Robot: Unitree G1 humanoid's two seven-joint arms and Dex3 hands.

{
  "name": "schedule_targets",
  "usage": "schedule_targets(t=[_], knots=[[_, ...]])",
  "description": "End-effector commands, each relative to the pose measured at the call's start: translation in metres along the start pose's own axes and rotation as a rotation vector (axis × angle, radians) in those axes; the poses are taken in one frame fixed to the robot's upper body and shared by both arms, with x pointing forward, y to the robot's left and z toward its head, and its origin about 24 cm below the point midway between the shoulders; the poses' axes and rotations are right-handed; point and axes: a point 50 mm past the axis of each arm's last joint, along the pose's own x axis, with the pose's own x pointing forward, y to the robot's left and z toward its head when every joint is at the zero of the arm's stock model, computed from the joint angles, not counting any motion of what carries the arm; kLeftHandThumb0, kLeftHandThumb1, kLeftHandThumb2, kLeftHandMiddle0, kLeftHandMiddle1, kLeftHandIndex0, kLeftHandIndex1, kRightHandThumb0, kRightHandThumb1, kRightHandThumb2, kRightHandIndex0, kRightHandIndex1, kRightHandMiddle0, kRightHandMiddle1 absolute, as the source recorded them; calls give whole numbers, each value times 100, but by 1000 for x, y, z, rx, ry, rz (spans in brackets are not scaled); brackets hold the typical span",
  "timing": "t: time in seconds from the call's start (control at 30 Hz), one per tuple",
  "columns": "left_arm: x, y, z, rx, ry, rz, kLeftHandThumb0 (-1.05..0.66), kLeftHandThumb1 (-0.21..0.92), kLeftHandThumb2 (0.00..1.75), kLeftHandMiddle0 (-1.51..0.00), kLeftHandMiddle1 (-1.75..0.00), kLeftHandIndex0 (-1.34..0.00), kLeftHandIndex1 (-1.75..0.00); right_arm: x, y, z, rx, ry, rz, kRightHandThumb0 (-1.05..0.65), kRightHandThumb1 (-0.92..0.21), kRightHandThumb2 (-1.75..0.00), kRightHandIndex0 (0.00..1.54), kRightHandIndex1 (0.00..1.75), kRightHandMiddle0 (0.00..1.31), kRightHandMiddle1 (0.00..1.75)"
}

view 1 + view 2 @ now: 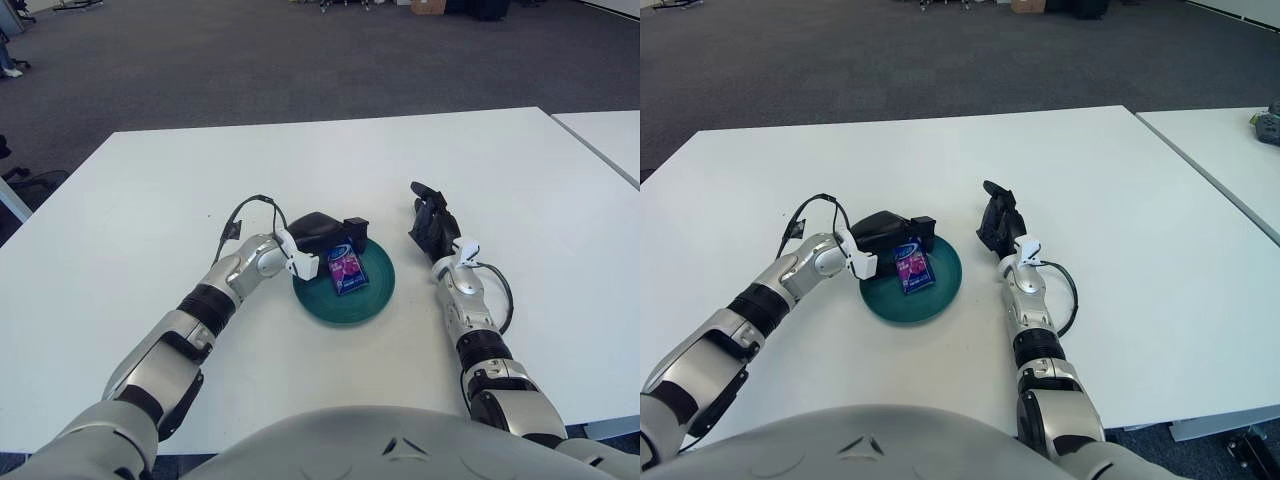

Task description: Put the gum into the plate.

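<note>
Lower edge of frame: robot torso, grey, with both arms reaching up-frame over a white table (140,200).

Centre of frame: plate (375,298), round, dark green, standing on the table. On it lies the gum (347,269), a flat blue packet with a pink-purple print, set near the plate's middle and apparently flat.

Left of centre: left hand (318,232), black, over the plate's upper-left rim, just above the gum in the frame. Its fingers (355,228) reach past the packet's top edge; whether they touch it, and whether they are spread or curled, cannot be told. A black cable loops over the wrist.

Right of centre: right hand (998,222), black, showing beside the plate on its right, apart from it. Fingers (992,190) held close together and pointing up-frame, holding nothing.

Upper right of frame: a second white table (610,135), separated from the first by a narrow gap.

Top of frame: grey carpeted floor (250,60).
</note>
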Motion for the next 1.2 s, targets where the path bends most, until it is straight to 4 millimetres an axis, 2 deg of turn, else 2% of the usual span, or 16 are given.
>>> schedule_targets(t=[0.0,0.03,0.07,0.17,0.23,0.3,0.33,0.47,0.67,0.9,1.17], knots=[[-4,0,-4,36,0,-70,-1,49,107,-46,-174,-37,-162,-26,-5,-45,16,215,-31,-88,-92,-101,9,1,0,6],[-5,-1,-4,41,-2,-85,-26,57,88,-38,-160,-25,-160,-26,-5,-45,14,215,-31,-88,-92,-101,9,1,0,6],[-5,-2,-4,49,-4,-104,-42,66,69,-34,-149,-17,-158,-26,-5,-45,14,214,-31,-88,-92,-101,9,1,0,6],[-6,-3,-5,65,-8,-138,-65,83,37,-29,-125,-6,-154,-26,-5,-45,13,215,-33,-87,-92,-101,8,1,0,6],[-6,-2,-5,87,-10,-171,-75,88,32,-24,-111,-3,-146,-25,-6,-45,15,216,-35,-87,-92,-101,8,1,0,7],[-6,-2,-5,97,-11,-186,-83,90,31,-20,-95,-1,-131,-25,-6,-45,16,217,-35,-87,-92,-101,8,0,0,7],[-6,-1,-6,101,-10,-196,-84,91,31,-19,-93,-1,-129,-25,-7,-45,17,218,-31,-87,-92,-101,8,0,0,8],[-6,2,-6,113,-7,-232,-94,92,33,-14,-62,0,-89,-24,-7,-45,11,216,-21,-87,-92,-100,8,0,0,8],[-5,6,-5,118,-27,-278,-103,92,36,-11,-36,0,-50,-21,-8,-42,-11,211,-23,-87,-92,-101,8,1,0,8],[-7,11,-5,157,-24,-331,-105,92,39,-6,-11,0,-20,-20,-8,-39,-35,189,-14,-86,-92,-102,9,0,0,6],[-13,25,-7,196,-24,-302,-105,92,38,0,-1,0,-2,-20,-8,-38,-23,182,-4,-86,-92,-102,12,2,0,5]])
